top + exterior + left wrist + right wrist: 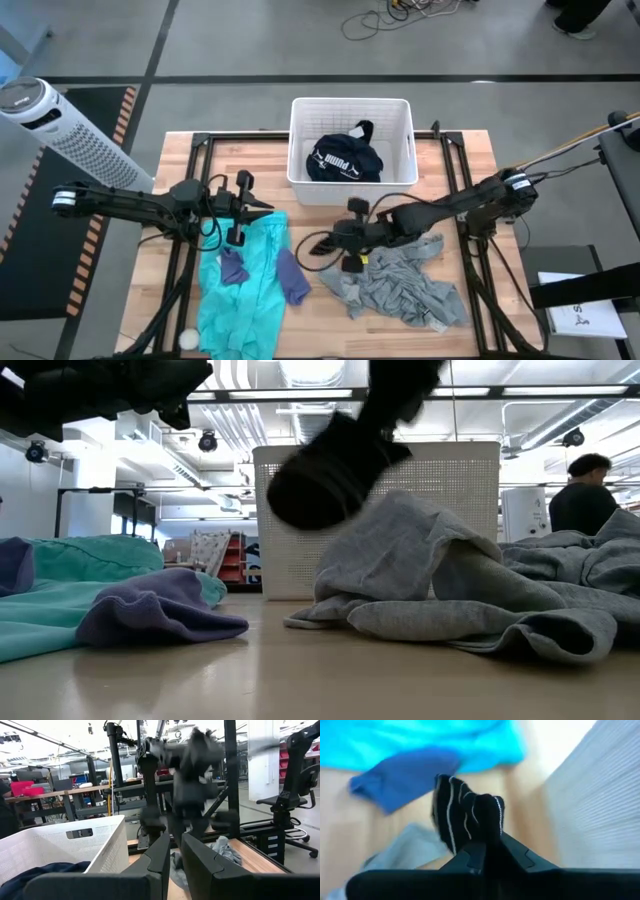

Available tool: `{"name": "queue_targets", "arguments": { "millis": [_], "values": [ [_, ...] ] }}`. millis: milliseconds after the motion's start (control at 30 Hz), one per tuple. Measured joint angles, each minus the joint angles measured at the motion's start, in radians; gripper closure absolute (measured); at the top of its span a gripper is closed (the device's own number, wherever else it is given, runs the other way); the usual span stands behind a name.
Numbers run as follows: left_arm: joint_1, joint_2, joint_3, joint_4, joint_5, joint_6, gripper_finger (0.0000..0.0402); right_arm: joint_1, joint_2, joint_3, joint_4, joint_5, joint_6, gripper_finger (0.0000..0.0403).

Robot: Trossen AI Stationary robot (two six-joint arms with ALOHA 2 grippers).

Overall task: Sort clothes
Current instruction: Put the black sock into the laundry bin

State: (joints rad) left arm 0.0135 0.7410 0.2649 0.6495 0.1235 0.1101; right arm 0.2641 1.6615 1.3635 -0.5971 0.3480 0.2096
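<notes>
Black striped sock (465,822) hung limp from your right gripper (485,851), pinched shut on its cuff above the table between the grey garment (400,285) and turquoise garment (250,285). Light and floppy, it needed only that pinch. Your left gripper (172,852) waited nearly closed, empty.

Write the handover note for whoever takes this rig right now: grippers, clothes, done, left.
Right gripper: shut on a dark striped piece, held above the table in front of the white basket.
Left gripper: fingers close together, empty, above the turquoise garment.
Done: dark white-printed garment is in the basket.
Left: turquoise garment, two purple pieces on it, grey garment, all on the table.
</notes>
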Motion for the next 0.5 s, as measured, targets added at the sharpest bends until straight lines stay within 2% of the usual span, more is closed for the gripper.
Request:
{"name": "queue_targets", "arguments": {
  "millis": [300, 400, 500],
  "values": [
    [0.000, 0.000, 0.000, 0.002, 0.000, 0.000, 0.0367, -0.049, 0.000, 0.328, -0.175, 0.348, -0.264, 0.0399],
    [0.000, 0.000, 0.000, 0.002, 0.000, 0.000, 0.0367, -0.105, 0.000, 0.406, -0.200, 0.413, -0.336, 0.0399],
    [0.000, 0.000, 0.000, 0.001, 0.000, 0.000, 0.0367, -0.185, 0.000, 0.465, -0.228, 0.422, -0.376, 0.0399]
  ]
}}
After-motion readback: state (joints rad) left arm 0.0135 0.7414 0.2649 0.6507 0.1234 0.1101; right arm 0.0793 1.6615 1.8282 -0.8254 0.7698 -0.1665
